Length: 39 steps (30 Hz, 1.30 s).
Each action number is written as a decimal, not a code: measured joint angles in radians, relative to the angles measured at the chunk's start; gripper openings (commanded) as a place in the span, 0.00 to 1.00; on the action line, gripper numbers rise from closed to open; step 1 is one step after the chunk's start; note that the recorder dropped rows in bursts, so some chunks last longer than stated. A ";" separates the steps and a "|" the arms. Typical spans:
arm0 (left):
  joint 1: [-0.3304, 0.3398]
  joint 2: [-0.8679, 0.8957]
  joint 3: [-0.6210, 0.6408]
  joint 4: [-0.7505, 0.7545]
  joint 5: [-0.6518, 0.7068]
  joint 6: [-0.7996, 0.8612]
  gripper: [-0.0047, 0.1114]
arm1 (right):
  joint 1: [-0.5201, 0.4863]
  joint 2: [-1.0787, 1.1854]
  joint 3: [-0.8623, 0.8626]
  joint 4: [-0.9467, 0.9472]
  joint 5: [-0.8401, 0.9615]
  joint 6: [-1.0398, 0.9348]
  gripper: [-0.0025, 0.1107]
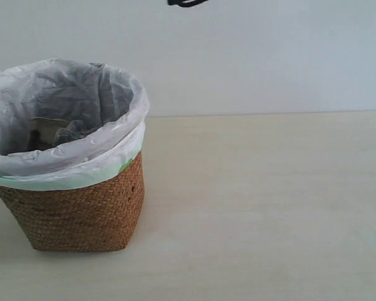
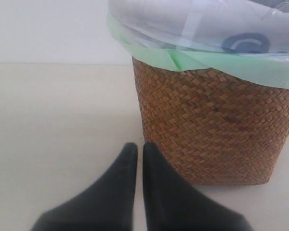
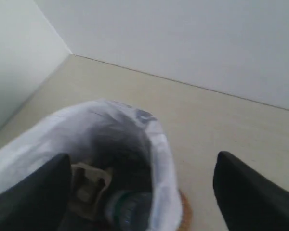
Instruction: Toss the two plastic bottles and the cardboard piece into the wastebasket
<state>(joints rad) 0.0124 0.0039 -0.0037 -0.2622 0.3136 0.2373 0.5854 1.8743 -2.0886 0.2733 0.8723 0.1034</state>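
The wastebasket [image 1: 81, 207], brown wicker lined with a white bag, stands on the table's left side. Inside it lie the cardboard piece [image 1: 47, 128] and a clear bottle [image 1: 72, 133]. From above, the right wrist view shows the cardboard piece [image 3: 89, 185] beside the green-labelled bottle [image 3: 127, 209] in the wastebasket [image 3: 159, 159]. The red-labelled bottle is not discernible. My right gripper [image 3: 143, 156] hangs open and empty above the basket. My left gripper [image 2: 140, 150] is shut on nothing, held well above the table some way off from the wastebasket [image 2: 207, 130].
The pale table [image 1: 269, 200] runs to a white wall at the back. A dark bit of an arm [image 1: 187, 2] pokes in at the top edge of the exterior view. In the right wrist view, walls meet in a corner [image 3: 70, 53] behind the basket.
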 measured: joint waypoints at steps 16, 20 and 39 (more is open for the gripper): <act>0.000 0.000 0.000 0.000 0.000 0.000 0.07 | -0.085 0.000 0.000 -0.373 0.340 0.030 0.03; 0.000 0.000 0.000 0.000 0.000 0.000 0.07 | -0.085 -0.039 0.053 -0.375 0.338 0.030 0.03; 0.000 0.000 0.000 0.000 0.000 0.000 0.07 | -0.085 -0.904 1.178 -0.305 -0.435 0.119 0.03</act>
<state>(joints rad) 0.0124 0.0039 -0.0037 -0.2622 0.3136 0.2373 0.5003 0.9698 -0.9109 -0.0314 0.4373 0.2227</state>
